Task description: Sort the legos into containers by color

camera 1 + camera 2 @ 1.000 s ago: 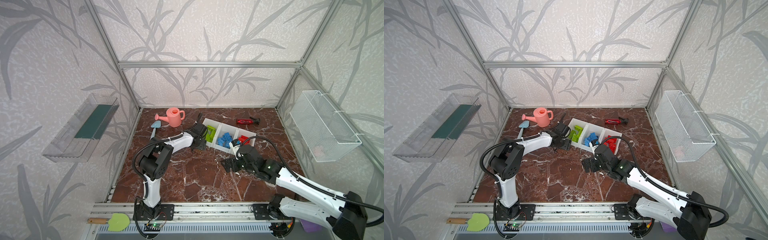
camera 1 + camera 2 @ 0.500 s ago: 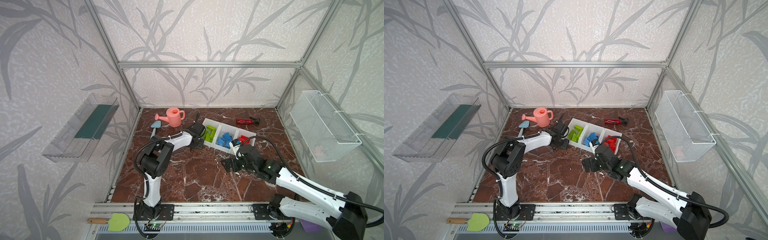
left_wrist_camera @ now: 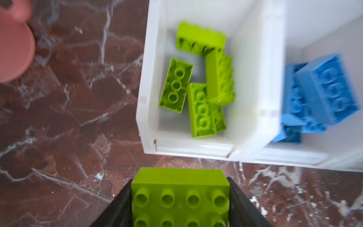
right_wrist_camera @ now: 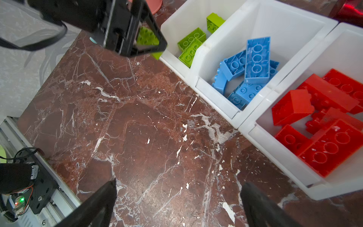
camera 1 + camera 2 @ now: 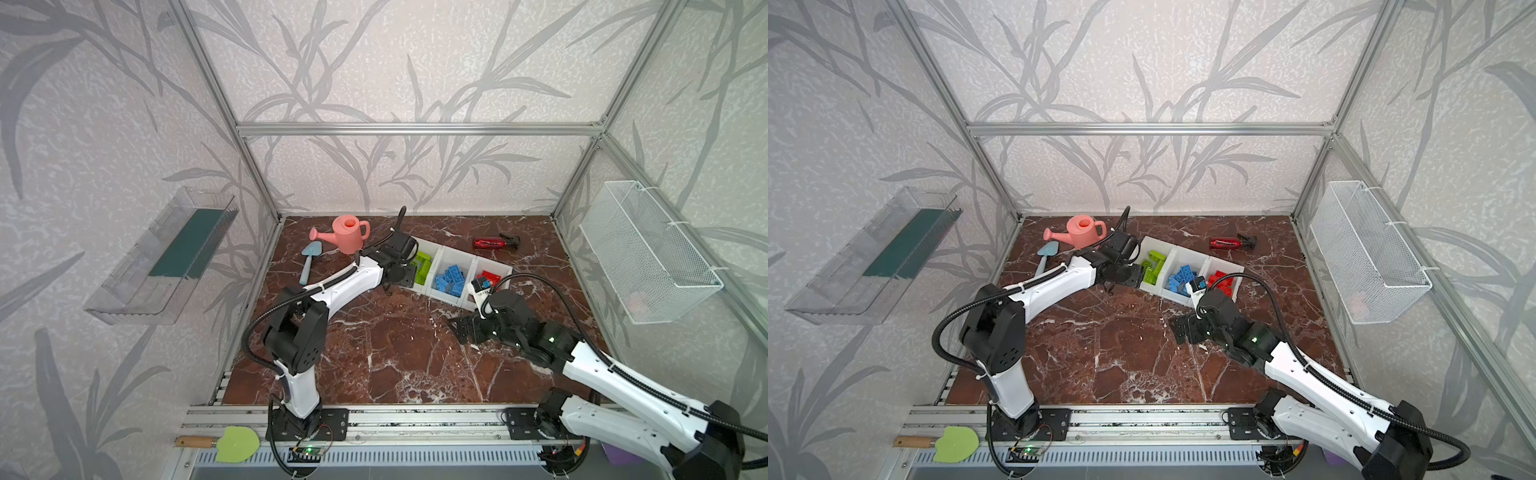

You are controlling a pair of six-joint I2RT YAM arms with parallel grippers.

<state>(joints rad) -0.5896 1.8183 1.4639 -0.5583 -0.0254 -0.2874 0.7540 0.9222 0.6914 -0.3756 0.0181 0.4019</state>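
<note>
Marble tabletop (image 5: 395, 353): lime brick (image 3: 179, 198) is pinched by left gripper (image 3: 179, 182) for dropping into the green bin (image 3: 149, 78) just beyond its fingers (image 3: 241, 204); right gripper (image 4: 178, 183) is spread, empty.

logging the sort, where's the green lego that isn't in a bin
The green lego is clamped in the left gripper just outside the green bin, which is the left end of the row in both top views.

containers (image 5: 446, 296): green, blue, red legos (image 5: 449, 277) inside | left arm (image 5: 349, 284) at green end | right arm (image 5: 590, 365) over table (image 5: 374, 340)
</note>
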